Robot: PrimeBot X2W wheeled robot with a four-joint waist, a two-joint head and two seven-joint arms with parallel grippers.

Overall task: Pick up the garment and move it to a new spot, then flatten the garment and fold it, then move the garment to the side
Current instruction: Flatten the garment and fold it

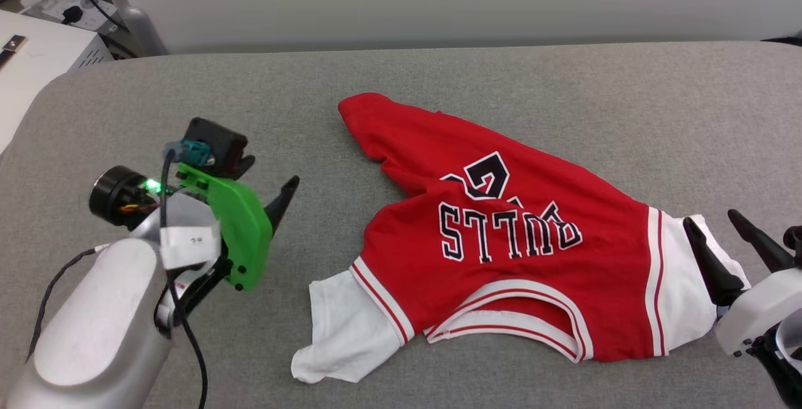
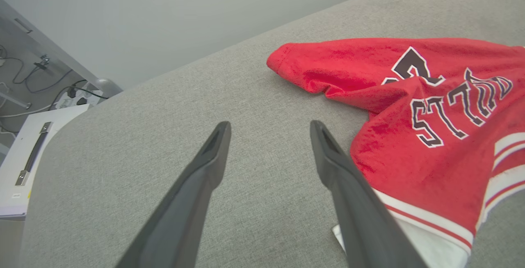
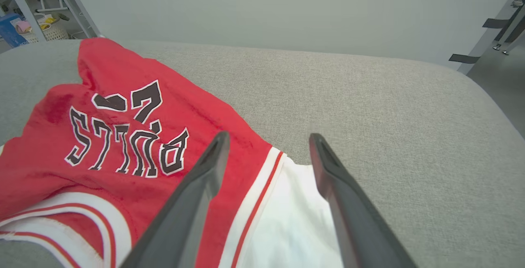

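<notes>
**Red jersey on a grey padded surface, with both grippers open beside it**

A red jersey-style garment point(image 1: 501, 252) lies loosely spread on a grey fabric surface point(image 1: 188, 83), in the middle and to the right of the head view. Its collar and two white sleeves are nearest the robot. The red body stretches away at an angle, and a rumpled corner forms its far end. The black, white-outlined "BULLS" print faces up and reads upside down from the head. Only part of the number beyond it shows, because a fold crosses it.

The right gripper point(image 3: 266, 136) is at the garment's right end, with its two dark fingers spread apart and holding nothing. In the right wrist view, one finger crosses the red cloth. The other runs along the outer edge of the white sleeve point(image 3: 287, 218), which fills part of the gap between them. Whether the fingertips touch the cloth cannot be told.

The left gripper point(image 2: 268, 126) is also spread wide and empty. It is over bare grey surface to the left of the garment. In the left wrist view, the red body and the other sleeve's striped trim lie just beside the finger nearest them. A green bracket point(image 1: 241, 233) sits on that wrist.
</notes>
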